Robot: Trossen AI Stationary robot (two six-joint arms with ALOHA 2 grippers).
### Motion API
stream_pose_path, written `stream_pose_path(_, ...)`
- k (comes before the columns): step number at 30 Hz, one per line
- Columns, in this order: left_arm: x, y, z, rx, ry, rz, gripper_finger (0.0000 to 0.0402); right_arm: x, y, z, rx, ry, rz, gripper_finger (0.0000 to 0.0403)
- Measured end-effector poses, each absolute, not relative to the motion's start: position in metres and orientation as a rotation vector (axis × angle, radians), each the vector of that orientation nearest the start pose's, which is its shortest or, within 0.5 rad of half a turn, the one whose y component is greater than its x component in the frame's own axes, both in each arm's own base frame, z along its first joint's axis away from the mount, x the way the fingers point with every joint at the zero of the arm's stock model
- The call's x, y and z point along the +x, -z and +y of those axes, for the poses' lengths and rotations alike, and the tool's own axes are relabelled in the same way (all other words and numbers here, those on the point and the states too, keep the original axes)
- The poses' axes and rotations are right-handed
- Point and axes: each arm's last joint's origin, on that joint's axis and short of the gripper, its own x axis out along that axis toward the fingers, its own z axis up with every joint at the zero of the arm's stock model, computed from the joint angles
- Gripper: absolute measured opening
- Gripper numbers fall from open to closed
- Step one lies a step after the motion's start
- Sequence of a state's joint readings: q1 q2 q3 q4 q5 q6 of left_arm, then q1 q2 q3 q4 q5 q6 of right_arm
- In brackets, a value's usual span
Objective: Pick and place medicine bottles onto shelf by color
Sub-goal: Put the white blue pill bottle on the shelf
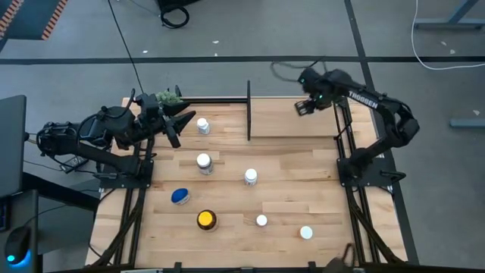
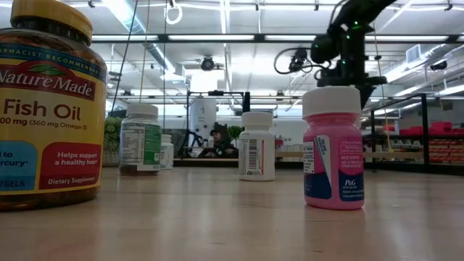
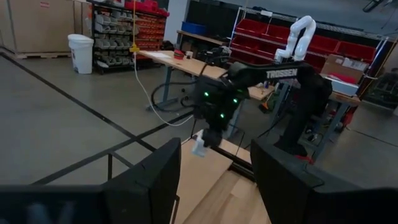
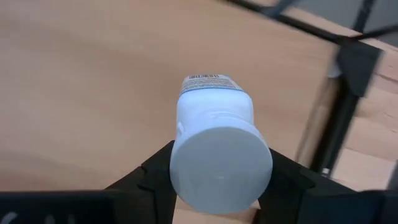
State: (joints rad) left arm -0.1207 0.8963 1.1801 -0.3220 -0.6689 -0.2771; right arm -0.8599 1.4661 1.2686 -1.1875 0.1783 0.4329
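My right gripper hangs over the far right part of the shelf, shut on a white medicine bottle with a white cap. The left wrist view shows that bottle below the right arm's fingers. My left gripper stands open and level at the table's far left, with nothing between its fingers. Several other bottles stand upright on the tabletop: white-capped ones, a blue-lidded one, an amber yellow-lidded one and a pink one. My right gripper pinches the white bottle between its two fingers at the cap's sides, at the bottle's top end. The fingers come from above, pointing steeply down. The bottle hangs below them, bottom down, clear of the shelf board.
A black upright rod marks the shelf's left end, and black posts stand at its right edge. A green fuzzy plant sits behind the left gripper. Two more white-capped bottles stand near the front edge.
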Motion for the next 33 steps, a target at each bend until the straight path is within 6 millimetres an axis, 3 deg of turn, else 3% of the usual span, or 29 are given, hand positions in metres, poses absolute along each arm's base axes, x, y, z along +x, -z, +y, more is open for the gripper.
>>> stream_pose_path(6, 0.165, -0.432, -0.002, -0.253, -0.550, -0.036, 0.0200, 0.133, -0.282, -0.228, 0.888, 1.271, 1.116, 0.0180)
stream_pose_path(12, 0.165, -0.432, -0.002, -0.253, -0.550, -0.035, 0.0201, 0.136, -0.280, -0.239, 0.895, 1.297, 1.035, 0.0181)
stream_pose_path(22, 0.165, -0.432, -0.002, -0.259, -0.550, -0.037, 0.0201, 0.144, -0.245, -0.255, 0.967, 1.294, 1.185, 0.0181)
stream_pose_path(33, 0.165, -0.432, -0.002, -0.278, -0.550, -0.042, 0.0201, 0.140, -0.243, -0.262, 0.972, 1.332, 1.151, 0.0195)
